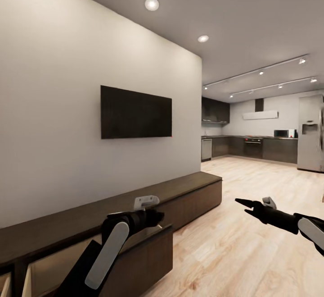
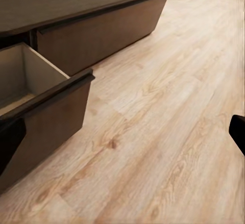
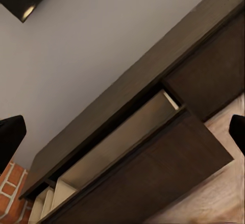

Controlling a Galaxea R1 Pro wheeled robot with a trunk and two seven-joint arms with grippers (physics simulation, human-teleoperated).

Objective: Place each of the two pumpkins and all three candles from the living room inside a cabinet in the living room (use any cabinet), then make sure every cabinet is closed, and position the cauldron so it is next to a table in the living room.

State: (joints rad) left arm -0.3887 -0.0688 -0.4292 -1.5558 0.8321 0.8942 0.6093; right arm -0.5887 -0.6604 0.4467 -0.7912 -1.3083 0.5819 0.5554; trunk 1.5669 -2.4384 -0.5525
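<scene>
The cabinet (image 1: 189,189) is a long, low dark-brown unit along the white wall. One of its drawers (image 1: 139,252) is pulled out over the floor, and the part of its pale inside (image 2: 25,76) that shows is bare. My left gripper (image 1: 157,219) hovers open just above that drawer's front panel (image 2: 51,114), its fingertips (image 2: 10,142) spread wide. My right gripper (image 1: 243,206) hangs open over the floor to the right, pointing at the cabinet (image 3: 153,81) and the open drawer (image 3: 122,142). The pumpkins, candles, cauldron and table are out of view.
A black TV (image 1: 136,112) hangs on the wall above the cabinet. Light wood floor (image 1: 234,247) runs right and back to a dark kitchen (image 1: 252,146) with a steel fridge (image 1: 310,132). More pale openings (image 3: 46,203) show at the cabinet's left end, near a brick wall (image 3: 10,191).
</scene>
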